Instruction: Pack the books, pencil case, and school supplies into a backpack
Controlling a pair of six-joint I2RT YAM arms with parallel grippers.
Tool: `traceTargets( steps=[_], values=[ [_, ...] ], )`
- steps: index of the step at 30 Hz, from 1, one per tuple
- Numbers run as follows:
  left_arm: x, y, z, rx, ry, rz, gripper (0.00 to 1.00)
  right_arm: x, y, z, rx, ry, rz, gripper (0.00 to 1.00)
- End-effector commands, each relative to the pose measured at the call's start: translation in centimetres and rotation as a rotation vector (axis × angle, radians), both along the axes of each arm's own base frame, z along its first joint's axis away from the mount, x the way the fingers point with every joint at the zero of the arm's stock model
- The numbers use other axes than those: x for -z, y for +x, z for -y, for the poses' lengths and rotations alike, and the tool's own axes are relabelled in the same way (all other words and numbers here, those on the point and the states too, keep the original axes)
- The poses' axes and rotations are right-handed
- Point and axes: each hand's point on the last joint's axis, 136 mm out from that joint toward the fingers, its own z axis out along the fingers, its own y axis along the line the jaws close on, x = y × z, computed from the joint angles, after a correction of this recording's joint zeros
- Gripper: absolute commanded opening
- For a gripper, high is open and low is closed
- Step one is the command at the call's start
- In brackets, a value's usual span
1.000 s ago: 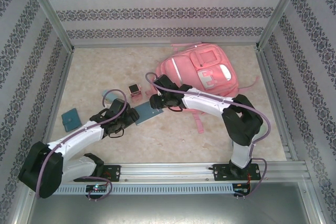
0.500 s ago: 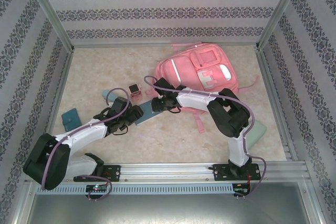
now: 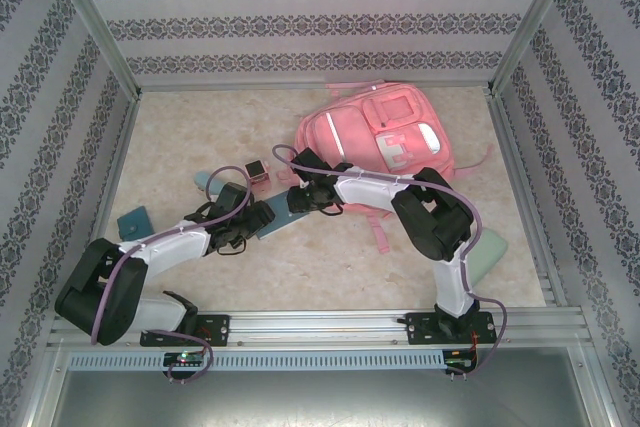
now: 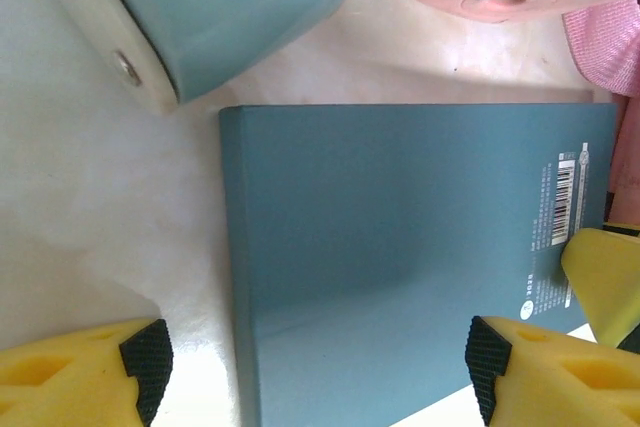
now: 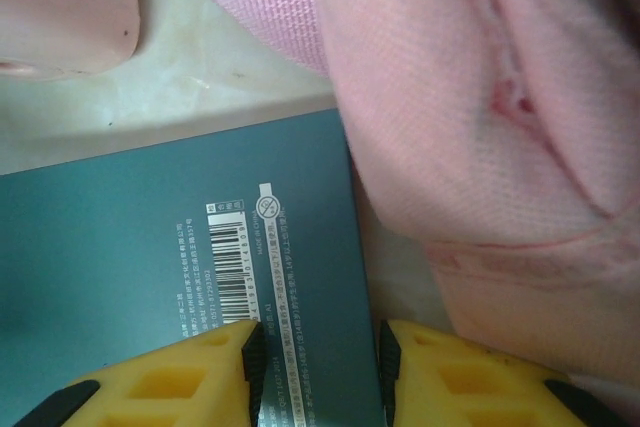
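Note:
A grey-teal book (image 3: 277, 218) with white print lies flat on the table, just left of the pink backpack (image 3: 390, 137). My left gripper (image 3: 257, 217) hovers over the book's (image 4: 400, 247) left half, open wide, with nothing between its fingers (image 4: 140, 367). My right gripper (image 3: 298, 197) points down at the book's barcode corner (image 5: 130, 247), right beside the backpack's fabric (image 5: 480, 97). Its jaws stand partly open over the cover and clamp nothing. A shiny pinkish-brown cube (image 3: 257, 171) sits just behind the book. A pale green soft case (image 3: 490, 252), perhaps the pencil case, lies at the right.
A light teal rounded item (image 3: 208, 179) lies behind my left arm; it shows as the teal item (image 4: 240, 7) in the left wrist view. A small teal wallet-like thing (image 3: 133, 222) sits at the far left. A pink strap (image 3: 380, 232) trails toward the front. Patterned walls enclose the table.
My right arm's elbow has folded in to the left, uncovering the pale green case. My left gripper has moved a little to the right over the book. The book has barely shifted.

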Motion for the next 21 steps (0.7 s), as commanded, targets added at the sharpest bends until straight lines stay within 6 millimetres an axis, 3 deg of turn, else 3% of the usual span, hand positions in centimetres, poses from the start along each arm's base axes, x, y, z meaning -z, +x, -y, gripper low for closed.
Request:
traceTargets(
  steps=[1, 11, 15, 21],
  values=[
    [-0.8, 2.1, 2.4, 0.031, -0.120, 0.066, 0.79, 1.6, -1.3, -0.3, -0.023, -0.018, -0.052, 0.37],
    [-2.8, 1.6, 1.4, 0.018, -0.088, 0.096, 0.79, -0.8, -3.4, -4.0, -0.099, 0.130, -0.097, 0.36],
    [-3.1, 1.6, 1.7, 0.024, -0.114, 0.104, 0.77, -0.6, -4.2, -5.1, -0.116, 0.148, -0.126, 0.36],
    [-7.6, 2.2, 2.6, 0.041, -0.198, 0.218, 0.73, -0.4, -4.0, -4.4, -0.087, 0.147, -0.134, 0.36]
  ],
)
